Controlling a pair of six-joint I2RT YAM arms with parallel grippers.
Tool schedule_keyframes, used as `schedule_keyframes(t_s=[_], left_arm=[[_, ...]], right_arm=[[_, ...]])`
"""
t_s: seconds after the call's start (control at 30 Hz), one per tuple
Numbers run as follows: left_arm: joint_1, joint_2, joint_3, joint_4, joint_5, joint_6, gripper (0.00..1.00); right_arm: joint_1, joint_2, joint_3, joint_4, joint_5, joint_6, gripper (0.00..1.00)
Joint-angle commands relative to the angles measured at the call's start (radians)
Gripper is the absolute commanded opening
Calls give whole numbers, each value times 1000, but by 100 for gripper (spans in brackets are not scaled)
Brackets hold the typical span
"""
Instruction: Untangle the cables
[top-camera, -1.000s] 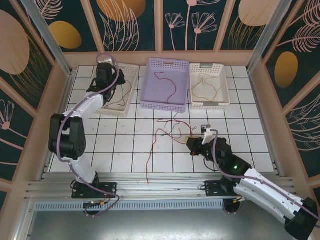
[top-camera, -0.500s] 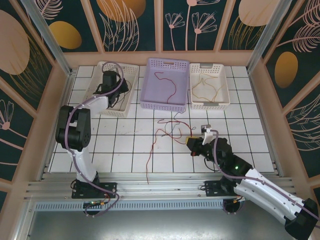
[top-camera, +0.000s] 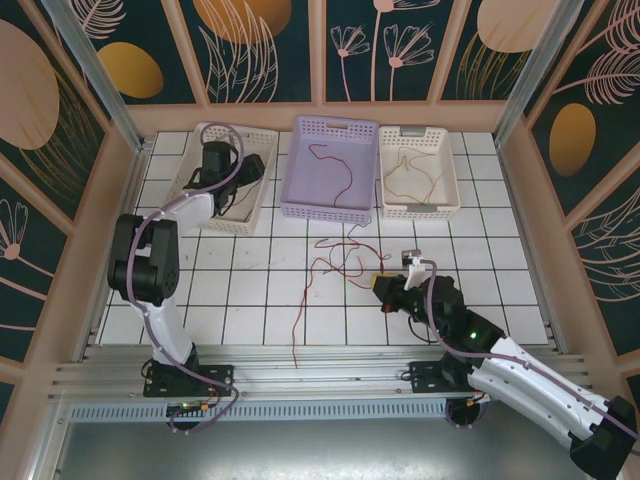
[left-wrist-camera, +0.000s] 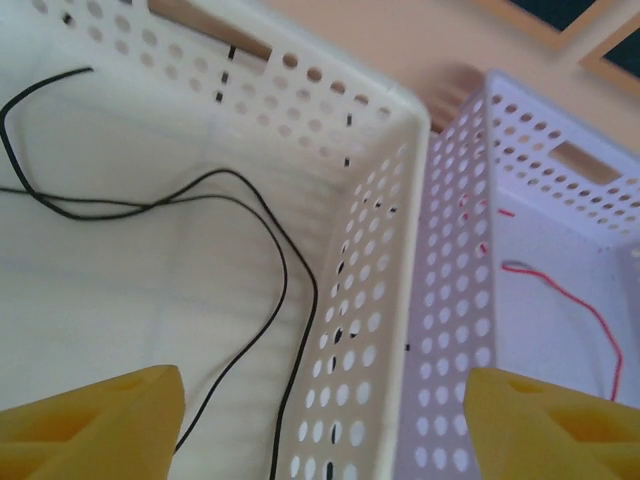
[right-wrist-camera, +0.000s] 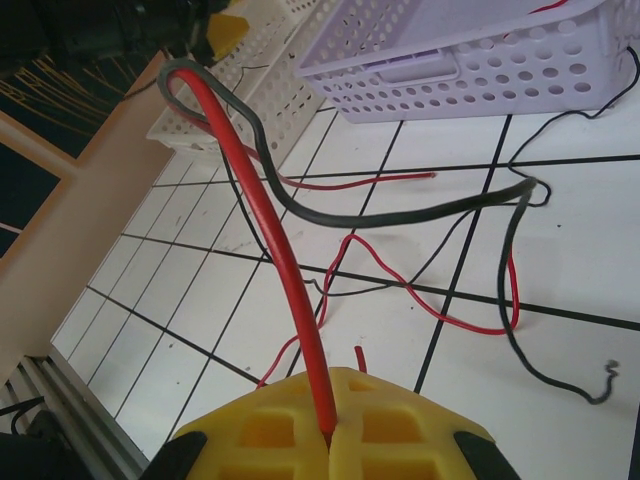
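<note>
Within right gripper (right-wrist-camera: 330, 437), red cable (right-wrist-camera: 283, 262) pinched, tangled cables (right-wrist-camera: 400, 217) just ahead

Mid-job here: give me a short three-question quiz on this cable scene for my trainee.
1. True or false: the left gripper is gripping the black cable in the white basket.
2. Which colour is the cable in the lavender basket? A black, B red, C yellow.
3. Fill in: the right gripper is shut on a ___ cable.
Key: 1 false, its jaws stand open; 2 B; 3 red.
</note>
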Motion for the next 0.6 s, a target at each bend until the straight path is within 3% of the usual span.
schedule_keyframes(t_s=[0.0,0.13,0.27,0.57], left_arm=[[9,-108,27,-31,-17,3,76],[9,-270,-44,-49,10,-83,81],[-20,-464,-214,-8,107,-212,82],[-355,-851,-639,108,60,-278,81]], right_arm=[[10,-8,27,10,-12,16,0],[12,1,35,17,-24,33,0],[13,2,29,44,-45,45,0],[13,34,43,71,-52,71,0]])
